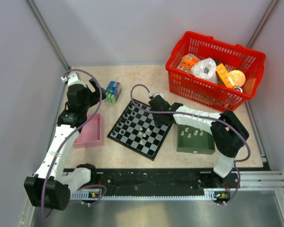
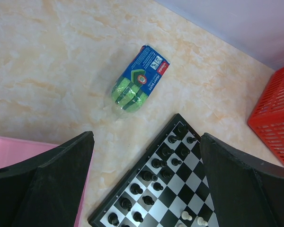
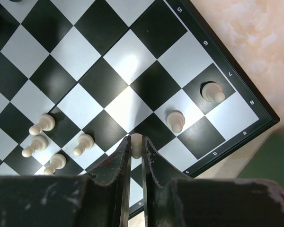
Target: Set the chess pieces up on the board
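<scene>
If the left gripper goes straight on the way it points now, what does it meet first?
The open left gripper would probably meet bare table first, between the sponge pack and the board. Depth is unclear.

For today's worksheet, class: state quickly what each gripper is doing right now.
Left gripper: open, holding nothing.
Right gripper: closed on a pale chess piece.
</scene>
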